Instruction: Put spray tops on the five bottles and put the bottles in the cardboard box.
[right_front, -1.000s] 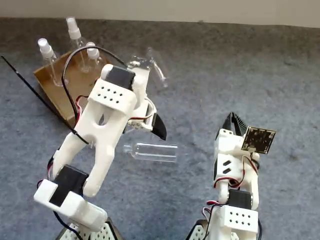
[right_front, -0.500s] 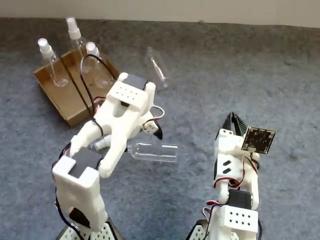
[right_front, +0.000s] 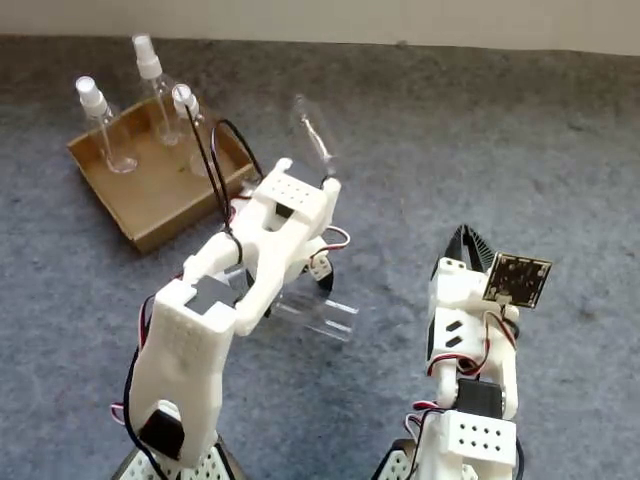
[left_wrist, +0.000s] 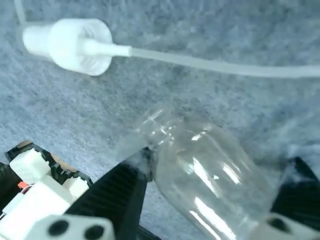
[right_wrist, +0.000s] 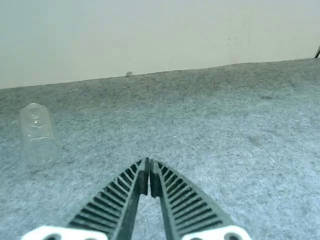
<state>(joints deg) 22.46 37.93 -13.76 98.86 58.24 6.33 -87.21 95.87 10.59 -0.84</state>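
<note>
The left wrist view gave us the left gripper (left_wrist: 215, 180) open around the uncapped bottle (left_wrist: 192, 150), which lay on grey carpet (right_front: 500, 150) with a loose spray top (left_wrist: 70, 45) near its neck. From above, the arm hid both neck and top. The right gripper (right_wrist: 149, 167) was pinched shut on nothing. Three capped bottles (right_front: 150, 75) stood in the cardboard box (right_front: 110, 195), and another bottle (right_front: 312, 135) lay nearby.
</note>
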